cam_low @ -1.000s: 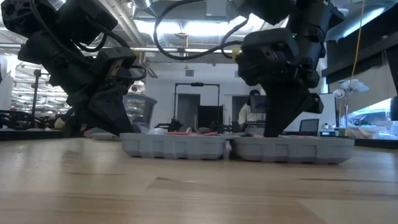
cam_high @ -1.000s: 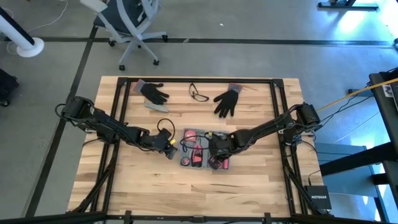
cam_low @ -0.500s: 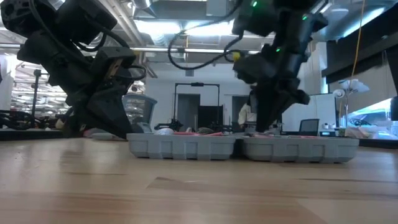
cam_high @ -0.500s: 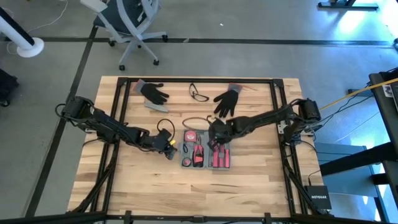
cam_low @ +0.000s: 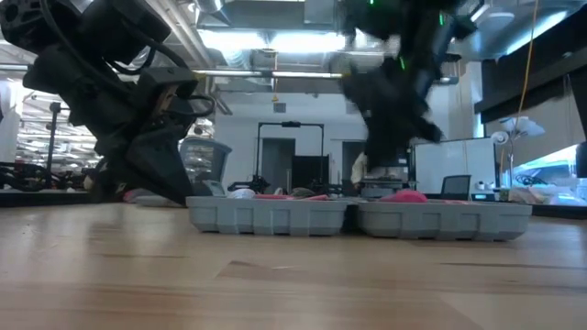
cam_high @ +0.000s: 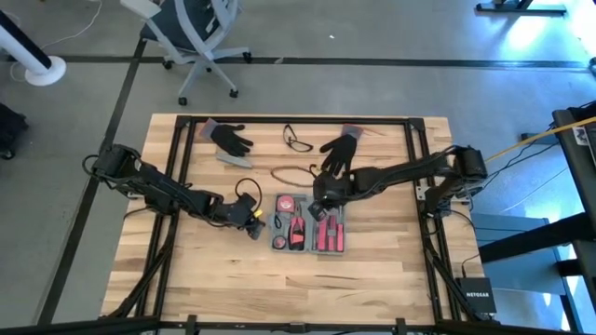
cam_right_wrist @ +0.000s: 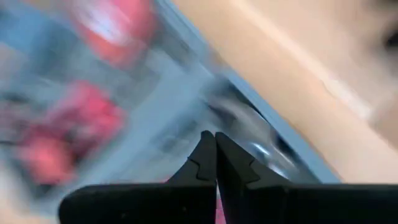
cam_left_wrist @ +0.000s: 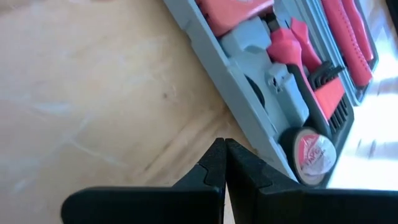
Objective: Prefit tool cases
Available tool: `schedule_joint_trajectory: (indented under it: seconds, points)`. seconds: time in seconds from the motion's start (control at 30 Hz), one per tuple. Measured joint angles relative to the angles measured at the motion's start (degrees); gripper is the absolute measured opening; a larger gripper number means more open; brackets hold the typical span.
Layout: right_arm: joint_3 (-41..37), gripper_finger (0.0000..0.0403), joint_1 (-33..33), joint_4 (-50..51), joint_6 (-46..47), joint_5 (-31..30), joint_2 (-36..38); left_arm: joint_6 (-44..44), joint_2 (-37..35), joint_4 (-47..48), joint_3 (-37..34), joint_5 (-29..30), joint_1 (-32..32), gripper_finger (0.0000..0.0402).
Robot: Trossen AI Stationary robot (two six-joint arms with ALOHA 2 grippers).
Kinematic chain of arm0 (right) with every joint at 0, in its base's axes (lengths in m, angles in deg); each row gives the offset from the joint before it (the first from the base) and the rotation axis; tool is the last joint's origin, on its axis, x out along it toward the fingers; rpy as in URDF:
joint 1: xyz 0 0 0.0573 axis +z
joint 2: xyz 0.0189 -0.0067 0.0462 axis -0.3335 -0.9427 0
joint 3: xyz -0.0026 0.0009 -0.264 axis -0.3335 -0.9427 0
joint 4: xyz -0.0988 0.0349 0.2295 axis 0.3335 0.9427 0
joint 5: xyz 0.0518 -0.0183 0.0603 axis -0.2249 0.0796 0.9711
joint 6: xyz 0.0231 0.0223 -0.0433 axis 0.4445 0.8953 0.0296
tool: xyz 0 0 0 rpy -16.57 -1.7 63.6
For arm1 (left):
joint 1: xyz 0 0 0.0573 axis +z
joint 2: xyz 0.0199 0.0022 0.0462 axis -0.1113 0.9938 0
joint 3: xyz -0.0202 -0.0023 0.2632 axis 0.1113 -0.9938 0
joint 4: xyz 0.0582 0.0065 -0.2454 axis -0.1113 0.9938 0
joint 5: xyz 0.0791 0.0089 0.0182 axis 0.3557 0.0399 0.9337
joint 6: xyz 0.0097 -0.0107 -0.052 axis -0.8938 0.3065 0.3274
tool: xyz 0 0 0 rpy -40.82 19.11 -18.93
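Case (cam_high: pixel 309 223) lies open mid-table in the high view, left gripper (cam_high: pixel 253 221) clenched just beside it, right gripper (cam_high: pixel 321 193) clenched at its far edge. Low view: both trays flat. Left wrist view: roll of tape with a red-and-white label, lettering unreadable.

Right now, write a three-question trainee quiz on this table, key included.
1. True or false: the tool case lies open with red tools in it.
2. The left gripper is: A) inside the case, B) beside its left edge, C) over a black glove.
3. Fill in: the right gripper is above the case's ____ edge, the side toward the glasses.

Key: 1 true; 2 B; 3 far.
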Motion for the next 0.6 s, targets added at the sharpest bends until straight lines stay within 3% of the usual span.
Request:
schedule_joint_trajectory:
  seconds: [0.17, 0.33, 0.5, 0.6]
  points:
    - [0.72, 0.0001, 0.91, -9.94, -1.38, 12.11, 0.66, -0.36, 0.05, 0.0, 0.0, 1.79, 0.22, 0.0]
    - [1.0, 0.0023, 1.16, -19.34, -9.0, 21.65, -2.0, -0.91, 0.6, 0.38, 0.0, 1.93, -0.43, 0.0]
    - [0.88, 0.0114, 0.95, -18.84, -21.65, 24.28, -5.02, -2.03, 0.68, 3.11, -0.23, 1.2, -3.53, 0.0]
    - [0.88, 0.0178, 0.65, -18.6, -24.29, 24.79, -6.7, -4.28, 0.75, 3.47, -0.32, 0.78, -7.73, 0.0]
